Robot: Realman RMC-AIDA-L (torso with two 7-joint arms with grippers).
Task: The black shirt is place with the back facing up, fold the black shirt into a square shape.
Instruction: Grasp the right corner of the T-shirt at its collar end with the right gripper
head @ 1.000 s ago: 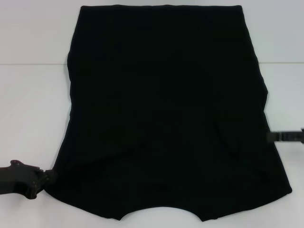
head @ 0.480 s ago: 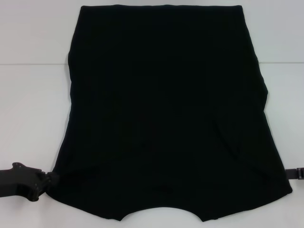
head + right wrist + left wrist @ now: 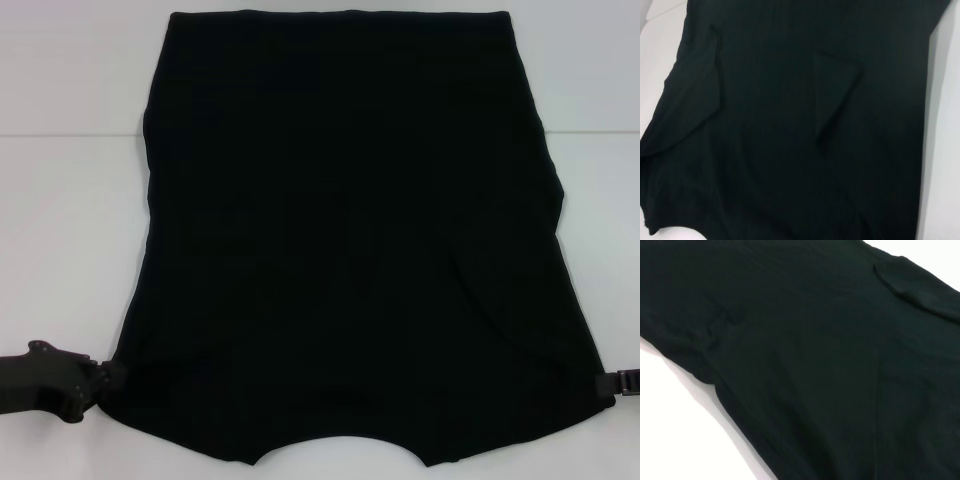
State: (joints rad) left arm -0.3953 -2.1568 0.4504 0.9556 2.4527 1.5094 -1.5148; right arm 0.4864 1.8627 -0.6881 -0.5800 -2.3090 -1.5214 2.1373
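Note:
The black shirt (image 3: 350, 250) lies flat on the white table (image 3: 60, 230), plain side up, sleeves folded inward, collar notch at the near edge. My left gripper (image 3: 108, 380) sits at the shirt's near left corner, touching the cloth edge. At the near right corner, my right gripper (image 3: 612, 382) reaches in from the frame's edge and meets the cloth. The left wrist view is filled with the black shirt (image 3: 815, 365) and a folded flap. In the right wrist view the shirt (image 3: 790, 150) shows creases and a folded sleeve edge.
White table surface shows on both sides of the shirt and beyond its far hem. A faint seam line (image 3: 70, 135) crosses the table at the back. Nothing else lies on it.
My right gripper has travelled along the shirt's right edge from its middle toward the near right corner. The left gripper has shifted only slightly at the near left corner.

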